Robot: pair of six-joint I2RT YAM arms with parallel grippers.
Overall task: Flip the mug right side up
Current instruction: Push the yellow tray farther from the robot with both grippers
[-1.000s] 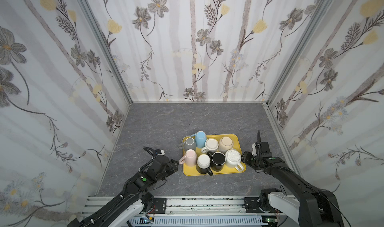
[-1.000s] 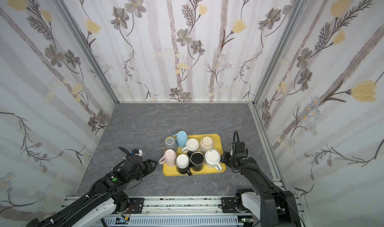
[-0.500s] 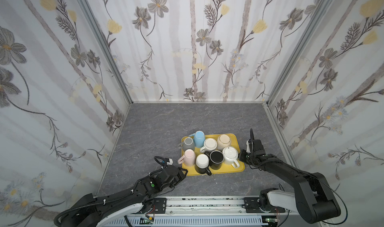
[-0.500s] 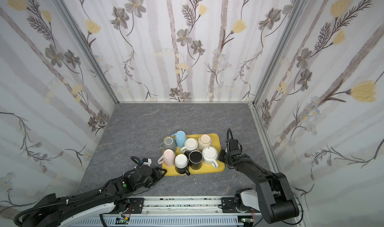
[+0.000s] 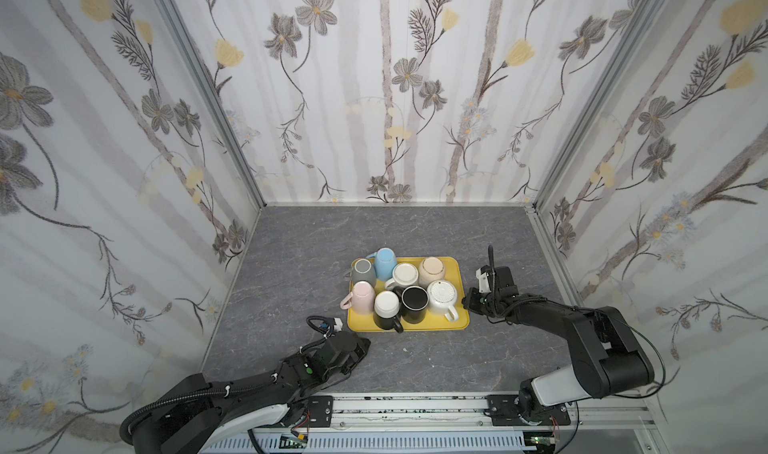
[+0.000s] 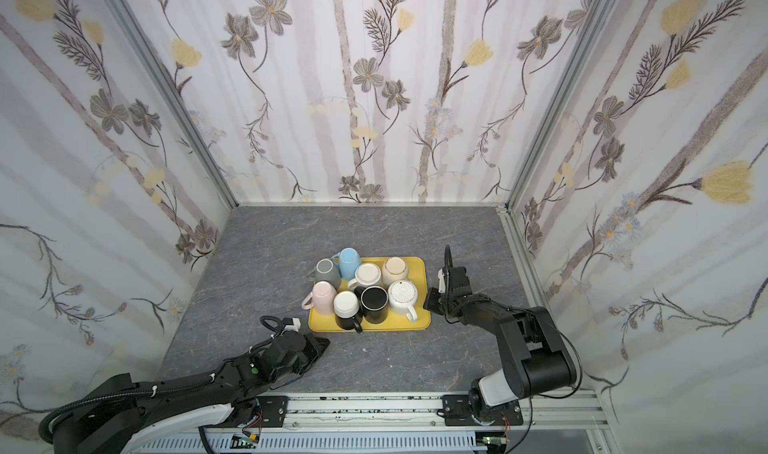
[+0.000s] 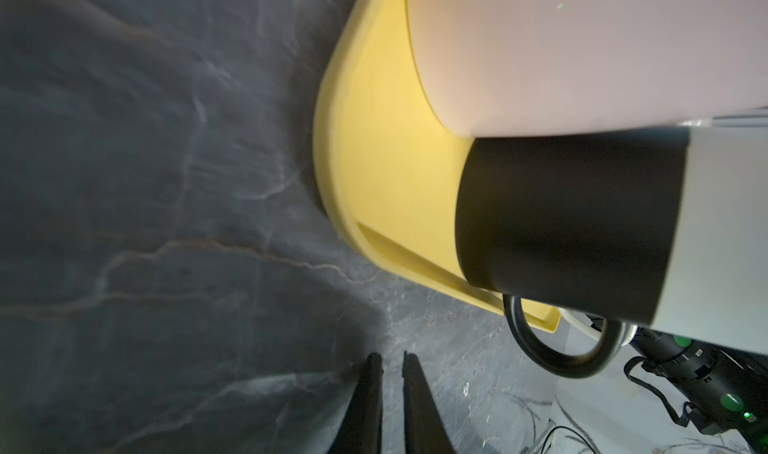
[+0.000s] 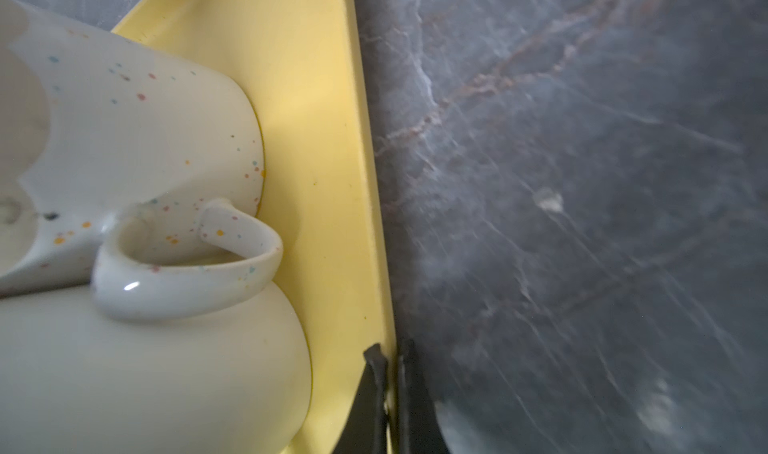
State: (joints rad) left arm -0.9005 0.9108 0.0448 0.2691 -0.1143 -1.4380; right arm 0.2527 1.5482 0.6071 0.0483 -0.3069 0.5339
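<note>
Both claws closed, nothing lifted. My left gripper [image 7: 388, 358] is nipped together empty, just off the near corner of the yellow tray [image 5: 432, 326]; my right gripper [image 8: 390, 350] pinches its side rim (steadying it, I judge). Eight mugs [image 5: 442, 294] crowd the tray, most base-up; I cannot tell the target. Flip not begun.

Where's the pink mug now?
In both top views, the pink mug sits at the yellow tray's left edge, between the grey mug and the black-and-white mug.
</note>
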